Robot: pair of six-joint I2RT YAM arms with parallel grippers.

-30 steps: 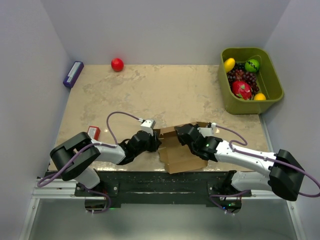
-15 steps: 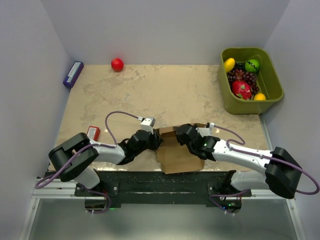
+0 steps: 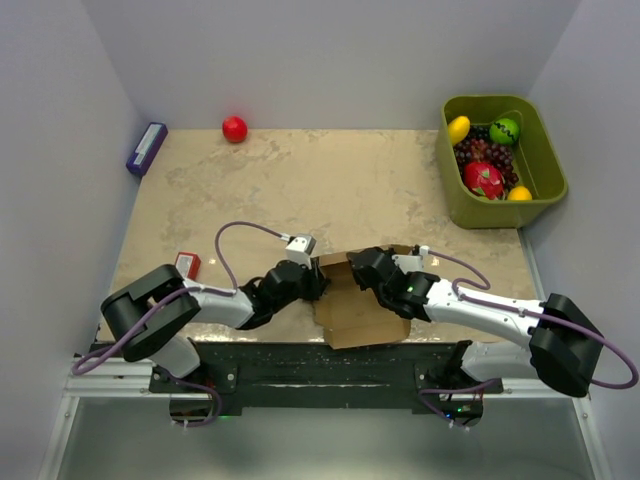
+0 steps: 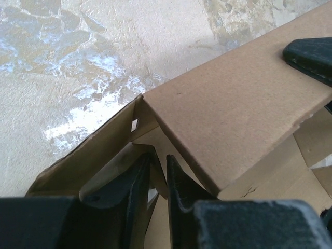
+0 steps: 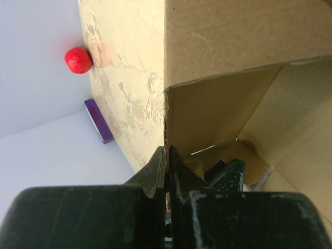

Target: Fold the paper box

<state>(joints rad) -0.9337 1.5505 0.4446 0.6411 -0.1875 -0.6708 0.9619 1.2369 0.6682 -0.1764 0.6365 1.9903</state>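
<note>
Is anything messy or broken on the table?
Nothing is spilled or broken. The paper box just looks funny: it is only half folded, with some walls standing and other flaps lying flat, and it sits crooked at the near edge of the table. The left gripper is slightly open at a corner, and the right gripper pinches a wall.

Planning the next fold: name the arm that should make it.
Left, probably. The right tool is pinched shut on a wall edge of the paper box, steadying it; the left tool sits at the inner corner flap, fingers narrowly apart, placed to work it.
</note>
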